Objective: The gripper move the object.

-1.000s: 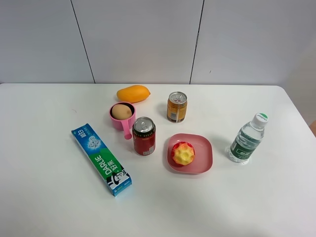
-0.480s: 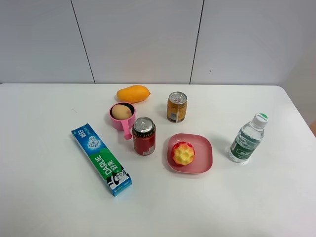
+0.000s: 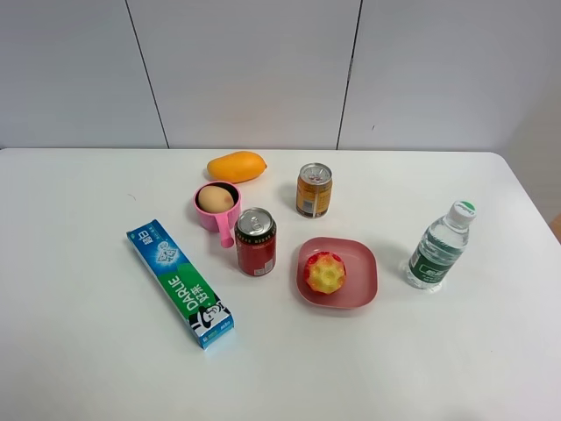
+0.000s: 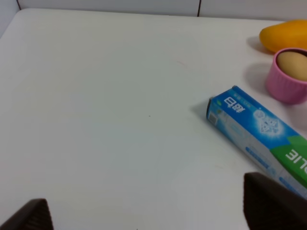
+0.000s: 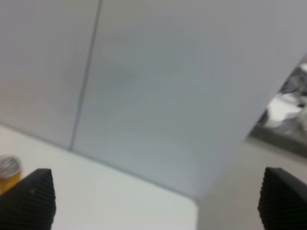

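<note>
The object, a small tan-brown potato-like thing (image 3: 215, 198), sits inside a pink cup (image 3: 210, 217) left of the table's middle. It also shows in the left wrist view (image 4: 293, 64), inside the cup (image 4: 287, 88). Neither arm shows in the exterior high view. My left gripper (image 4: 151, 211) is open and empty, over bare table well to the left of the cup; only its two dark fingertips (image 4: 271, 203) show. My right gripper (image 5: 156, 199) is open and empty, raised and facing the wall beyond the table's far right corner.
An orange-yellow mango (image 3: 236, 166) lies behind the cup. A red can (image 3: 256, 243) stands right in front of it, a gold can (image 3: 314, 190) to its right. A toothpaste box (image 3: 179, 281), a pink plate (image 3: 361, 272) with a red-yellow bumpy fruit (image 3: 325, 272), and a water bottle (image 3: 441, 246) stand around.
</note>
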Controlling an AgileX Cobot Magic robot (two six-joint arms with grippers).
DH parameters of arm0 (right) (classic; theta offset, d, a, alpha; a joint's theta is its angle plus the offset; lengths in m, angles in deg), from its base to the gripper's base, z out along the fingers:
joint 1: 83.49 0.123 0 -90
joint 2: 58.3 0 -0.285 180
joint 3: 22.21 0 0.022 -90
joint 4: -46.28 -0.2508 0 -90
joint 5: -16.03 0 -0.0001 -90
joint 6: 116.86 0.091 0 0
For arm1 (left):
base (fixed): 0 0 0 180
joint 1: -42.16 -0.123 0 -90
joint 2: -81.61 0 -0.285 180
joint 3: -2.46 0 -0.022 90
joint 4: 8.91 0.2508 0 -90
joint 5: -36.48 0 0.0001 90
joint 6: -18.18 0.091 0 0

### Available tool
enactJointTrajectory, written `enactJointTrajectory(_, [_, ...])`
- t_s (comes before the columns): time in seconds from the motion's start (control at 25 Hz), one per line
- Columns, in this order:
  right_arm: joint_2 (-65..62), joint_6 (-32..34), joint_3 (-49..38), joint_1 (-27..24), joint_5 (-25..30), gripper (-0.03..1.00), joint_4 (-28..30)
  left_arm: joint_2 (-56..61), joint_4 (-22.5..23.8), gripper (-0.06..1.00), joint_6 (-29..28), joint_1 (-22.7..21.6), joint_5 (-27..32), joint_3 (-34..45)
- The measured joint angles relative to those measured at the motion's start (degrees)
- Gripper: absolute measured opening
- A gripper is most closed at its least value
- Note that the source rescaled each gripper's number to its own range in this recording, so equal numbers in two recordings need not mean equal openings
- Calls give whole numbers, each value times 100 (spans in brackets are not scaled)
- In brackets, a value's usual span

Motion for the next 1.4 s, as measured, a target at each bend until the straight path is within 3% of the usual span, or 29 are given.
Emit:
enactJointTrajectory(0.16, [-422,23,-482,0,18,97,-575,0,0,100,0,0,0,0])
enactJointTrajectory(0.4, [-545,153,-526,-76,23,97,-1226,0,0,100,0,0,0,0])
enactJointTrajectory(0.72, [-709,488,-552,-1957,18,97,-1642,0,0,100,0,0,0,0])
enactJointTrajectory(0.96, [-1271,559,-674,-2508,-20,97,-2061,0,0,100,0,0,0,0])
enactJointTrajectory(1.16, [-1961,650,-1901,-2756,-30,97,-2061,0,0,100,0,0,0,0])
enactJointTrajectory(1.4, [-2769,521,-4071,-3077,-92,97,-2063,0,0,100,0,0,0,0])
